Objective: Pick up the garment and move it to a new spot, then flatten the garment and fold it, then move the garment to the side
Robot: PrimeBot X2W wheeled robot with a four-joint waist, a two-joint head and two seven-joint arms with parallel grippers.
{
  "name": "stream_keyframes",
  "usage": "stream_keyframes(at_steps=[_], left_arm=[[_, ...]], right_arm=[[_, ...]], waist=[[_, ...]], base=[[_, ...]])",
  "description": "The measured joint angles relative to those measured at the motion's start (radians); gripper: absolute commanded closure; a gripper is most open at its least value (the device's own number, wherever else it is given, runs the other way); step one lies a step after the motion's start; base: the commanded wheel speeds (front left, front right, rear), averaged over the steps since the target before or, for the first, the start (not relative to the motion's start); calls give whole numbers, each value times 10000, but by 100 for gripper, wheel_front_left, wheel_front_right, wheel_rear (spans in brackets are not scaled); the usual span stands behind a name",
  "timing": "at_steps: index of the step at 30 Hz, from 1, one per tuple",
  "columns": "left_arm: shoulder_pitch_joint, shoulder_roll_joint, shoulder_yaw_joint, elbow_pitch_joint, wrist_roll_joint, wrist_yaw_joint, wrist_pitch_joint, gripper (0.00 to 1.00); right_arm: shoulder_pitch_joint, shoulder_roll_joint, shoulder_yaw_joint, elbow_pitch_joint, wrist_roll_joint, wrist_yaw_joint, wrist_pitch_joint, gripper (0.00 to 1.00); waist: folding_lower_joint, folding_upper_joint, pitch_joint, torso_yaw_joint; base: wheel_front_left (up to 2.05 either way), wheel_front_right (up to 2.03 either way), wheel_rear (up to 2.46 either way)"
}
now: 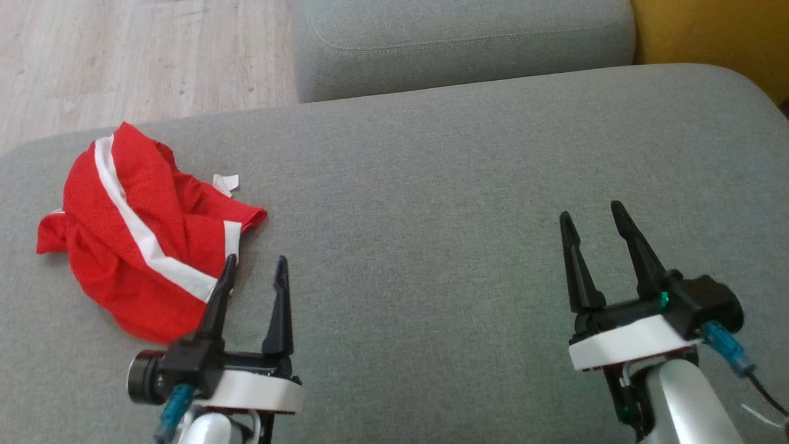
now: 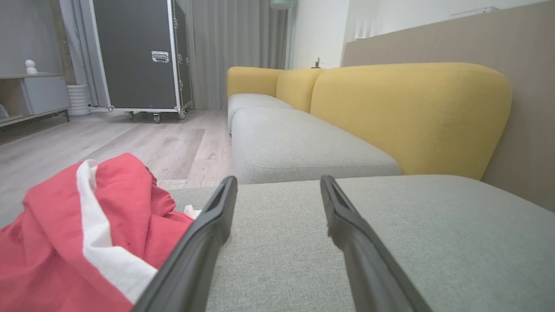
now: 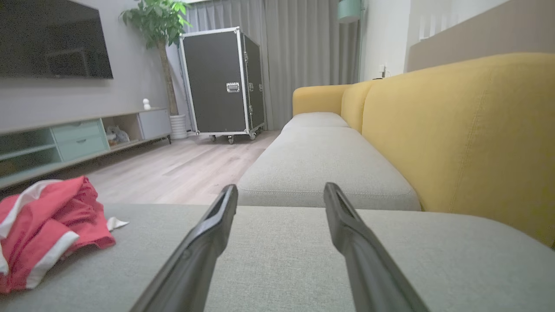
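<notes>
At the far-left corner of the grey seat cushion (image 1: 431,246): garment (image 1: 135,234), red with white stripes, crumpled in a loose heap. Small white label (image 1: 225,183) protruding from its far-right side, lying flat on the cushion fabric.

Toward the near edge of the cushion, left of centre: left tool (image 1: 256,259), fingers spread wide apart, nothing between them, tips directed toward the far edge. Its left finger (image 1: 219,296) just beside the garment's near-right hem, overlapping it in the head view; contact not determinable. Its other finger over bare cushion.

Toward the near-right part of the cushion: right tool (image 1: 590,210), fingers likewise spread wide apart, empty, well apart from the garment, over bare cushion. Fingers angled slightly toward the left edge.

Beyond the far edge, directly adjoining: second grey seat cushion (image 1: 462,43). Along the right edge: yellow backrest (image 1: 709,37). Beyond the left edge: pale wood floor (image 1: 123,55). Farther across the floor, in the left wrist view: black wheeled flight case (image 2: 138,56), in front of grey curtains (image 2: 234,43).

Task status: garment not lifted, not flattened, not folded.
</notes>
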Motion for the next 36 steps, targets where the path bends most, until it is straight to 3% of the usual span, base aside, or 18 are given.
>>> stream_keyframes(at_steps=[6,12,26,36], left_arm=[[271,-359,708,115,-165,-577,-180,0],[400,-522,968,731,272,-999,-278,0],[395,-568,1095,1110,309,-1104,-278,0],[436,-570,1363,1156,278,-1062,-278,0]], right_arm=[[189,0,54,562,1509,0,-130,0],[229,-2,209,1363,1546,0,-297,0],[186,-8,144,1960,1407,0,-297,0],[199,-10,755,1964,1699,0,-297,0]], waist=[[0,0,-53,28],[0,0,-98,-9],[0,0,-189,26],[0,0,-446,611]], base=[[0,0,0],[0,0,0],[0,0,0],[0,0,0]])
